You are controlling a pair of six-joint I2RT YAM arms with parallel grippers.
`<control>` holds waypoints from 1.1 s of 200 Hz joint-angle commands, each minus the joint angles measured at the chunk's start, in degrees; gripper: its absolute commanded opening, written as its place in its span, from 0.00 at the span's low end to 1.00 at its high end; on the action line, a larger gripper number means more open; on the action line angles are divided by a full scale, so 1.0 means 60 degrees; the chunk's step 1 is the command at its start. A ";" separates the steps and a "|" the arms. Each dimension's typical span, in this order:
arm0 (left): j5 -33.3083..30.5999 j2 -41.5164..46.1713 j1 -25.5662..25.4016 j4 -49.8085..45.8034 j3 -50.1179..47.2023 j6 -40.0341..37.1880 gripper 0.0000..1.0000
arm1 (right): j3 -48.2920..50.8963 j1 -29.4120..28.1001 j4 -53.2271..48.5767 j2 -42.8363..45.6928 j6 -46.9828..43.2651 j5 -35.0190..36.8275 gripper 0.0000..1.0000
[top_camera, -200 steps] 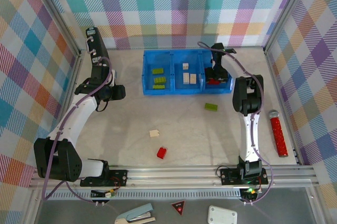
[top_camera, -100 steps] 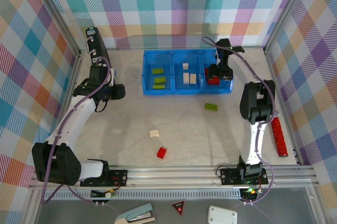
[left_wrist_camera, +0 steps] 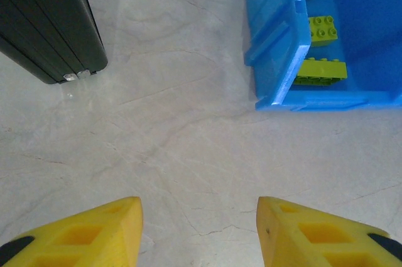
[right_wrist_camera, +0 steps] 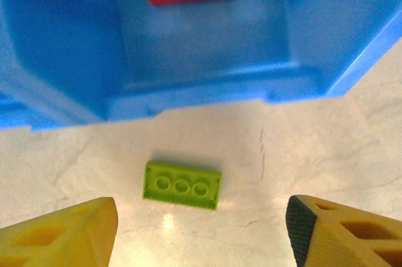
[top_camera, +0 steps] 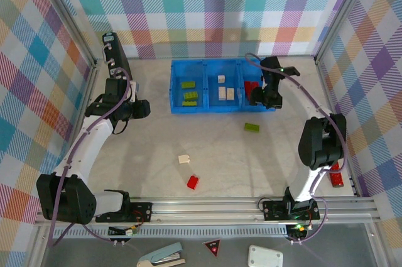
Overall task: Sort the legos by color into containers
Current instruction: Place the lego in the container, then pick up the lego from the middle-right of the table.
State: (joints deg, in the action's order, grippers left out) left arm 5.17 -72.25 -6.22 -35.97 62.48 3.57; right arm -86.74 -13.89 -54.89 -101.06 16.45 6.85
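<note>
Just ahead of the right jaws (spread) lies 1 green lego (right_wrist_camera: 183,185).

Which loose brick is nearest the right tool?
The lime green brick, just outside the blue tray; the cream brick and red brick lie farther away.

A long blue tray (top_camera: 207,110) lies across the far side of the table, its three square compartments in a row from left to right. The left one holds three lime green bricks (top_camera: 190,95), the nearest on its side. The middle one holds three cream bricks (top_camera: 222,93). The right one holds two red bricks (top_camera: 252,85). Three more lie on the table. A loose green brick (top_camera: 252,127) is near the tray's right compartment, on its near side. Well nearer lies a loose cream brick (top_camera: 184,159) — and a loose red brick (top_camera: 193,182) sits close by, nearer again and slightly right.
</note>
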 commanded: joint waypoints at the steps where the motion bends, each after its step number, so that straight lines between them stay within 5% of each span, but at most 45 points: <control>1: 0.0244 0.0256 0.0099 -0.0027 -0.0071 0.0085 0.51 | 0.0576 -0.0421 0.0118 0.0423 0.0644 0.0101 0.72; 89: 0.0290 0.0222 0.0099 -0.0012 -0.0077 0.0119 0.51 | 0.2002 -0.1833 0.1153 0.0418 0.2220 0.0484 0.75; 220: 0.0318 0.0014 0.0099 -0.0032 -0.0063 0.0107 0.51 | 0.3539 -0.1919 0.2815 -0.0334 0.2360 0.1319 0.92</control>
State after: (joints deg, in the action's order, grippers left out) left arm 6.46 -72.10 -6.22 -35.94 62.48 3.62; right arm -66.85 -25.36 -40.84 -101.36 32.05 14.37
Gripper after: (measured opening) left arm 0.509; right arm 0.923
